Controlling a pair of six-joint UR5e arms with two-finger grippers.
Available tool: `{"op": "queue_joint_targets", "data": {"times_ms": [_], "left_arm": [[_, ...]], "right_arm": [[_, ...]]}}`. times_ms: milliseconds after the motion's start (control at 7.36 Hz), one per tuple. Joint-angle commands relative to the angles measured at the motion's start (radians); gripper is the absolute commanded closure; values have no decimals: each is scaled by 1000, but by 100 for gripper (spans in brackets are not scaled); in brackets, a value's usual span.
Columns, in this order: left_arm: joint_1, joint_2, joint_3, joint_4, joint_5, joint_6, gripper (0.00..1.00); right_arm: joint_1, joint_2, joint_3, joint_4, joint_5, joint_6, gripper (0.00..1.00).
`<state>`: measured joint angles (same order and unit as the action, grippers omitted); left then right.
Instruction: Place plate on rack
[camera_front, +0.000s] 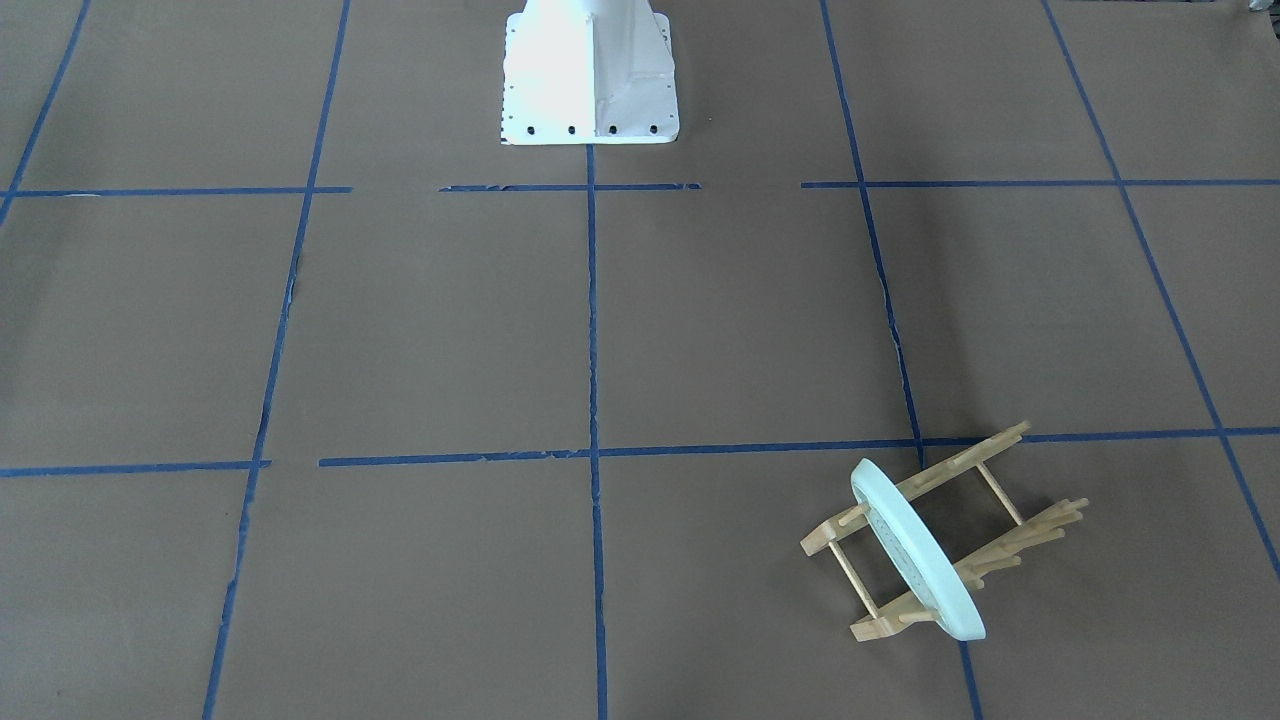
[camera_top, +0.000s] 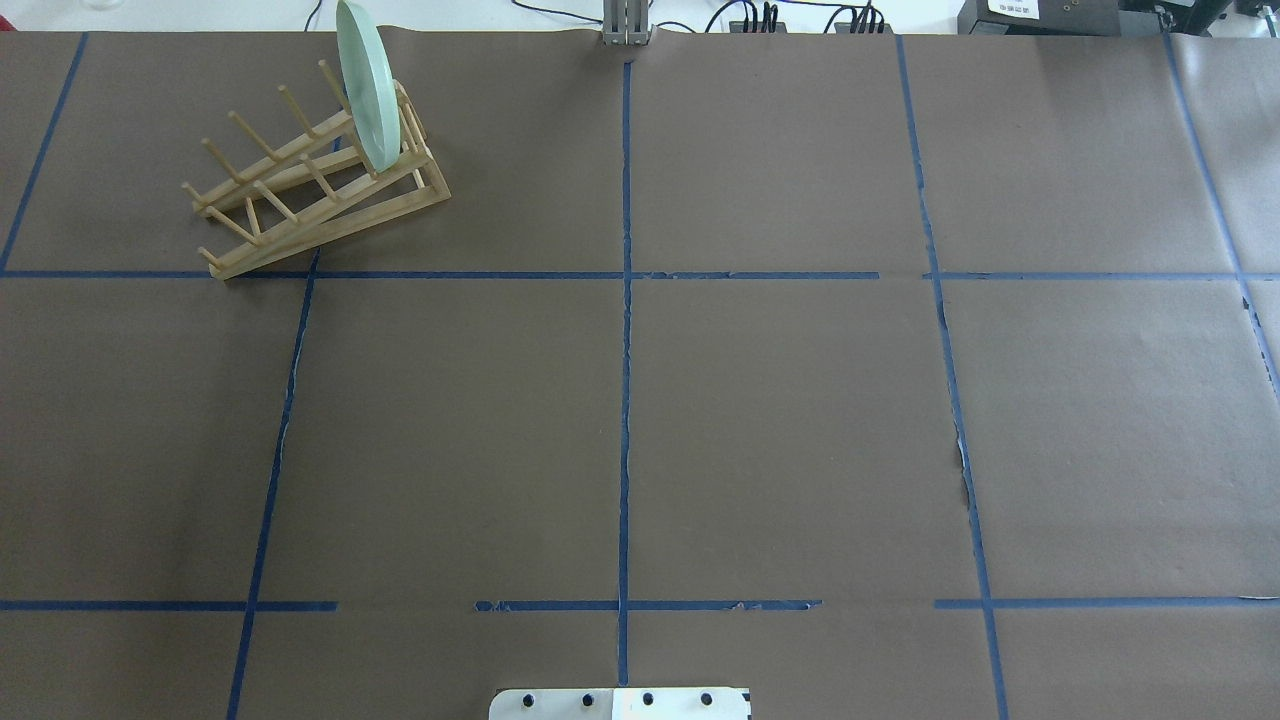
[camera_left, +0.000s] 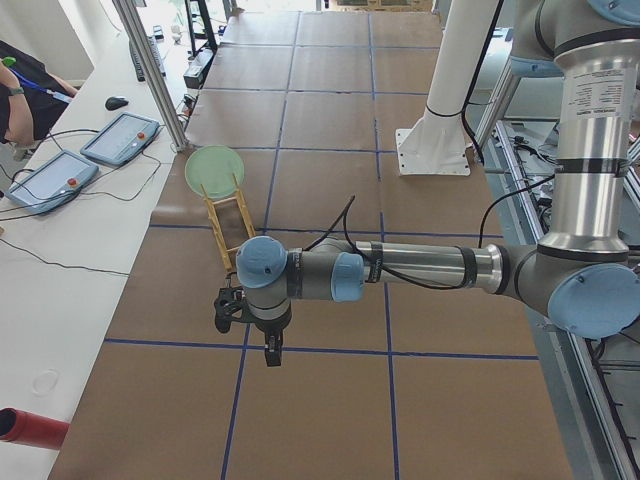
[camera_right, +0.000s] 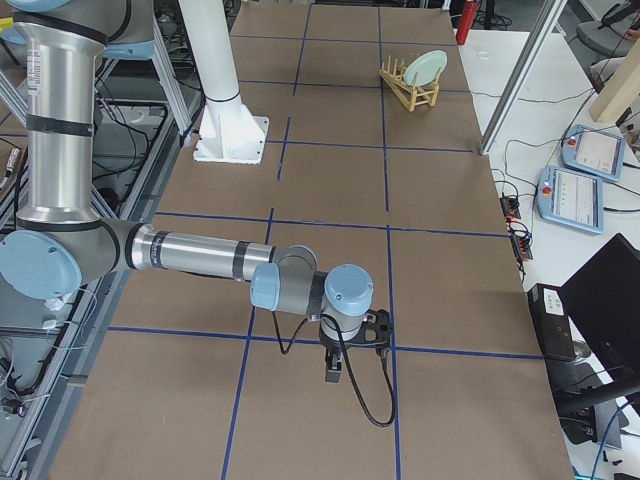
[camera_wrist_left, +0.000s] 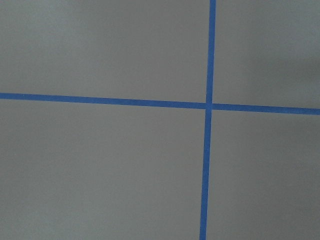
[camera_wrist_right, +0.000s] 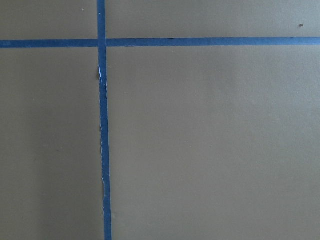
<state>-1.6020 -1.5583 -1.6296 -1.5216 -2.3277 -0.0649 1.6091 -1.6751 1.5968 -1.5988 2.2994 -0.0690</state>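
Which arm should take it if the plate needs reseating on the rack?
Left. The plate stands in the rack on the table's far left. The left gripper hovers at that end, while the right gripper is at the opposite end.

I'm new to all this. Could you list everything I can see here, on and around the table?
plate: one, pale mint green, standing on edge between the rack's pegs
rack: one, light wood, table's far corner on the robot's left
table: one, brown cover, blue tape grid
side bench: one, white, along the table's far edge
control tablets: two, grey, on the side bench
red cylinder: one, same bench
white base: one, middle of robot's side
left arm: silver and blue; left gripper points down, open or shut unclear
right arm: likewise; right gripper the same
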Motion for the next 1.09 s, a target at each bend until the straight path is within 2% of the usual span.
{"op": "queue_joint_targets", "data": {"times_ms": [0,543,951], "left_arm": [[1,-9,-6,35,1,4,0],[-1,-8,-13,32,-10,143,0],[-1,-8,8,27,-113,142,0]], "right_arm": [[0,0,0,-1,0,0,0],[0,0,0,0,0,0,0],[0,0,0,-1,0,0,0]]}}
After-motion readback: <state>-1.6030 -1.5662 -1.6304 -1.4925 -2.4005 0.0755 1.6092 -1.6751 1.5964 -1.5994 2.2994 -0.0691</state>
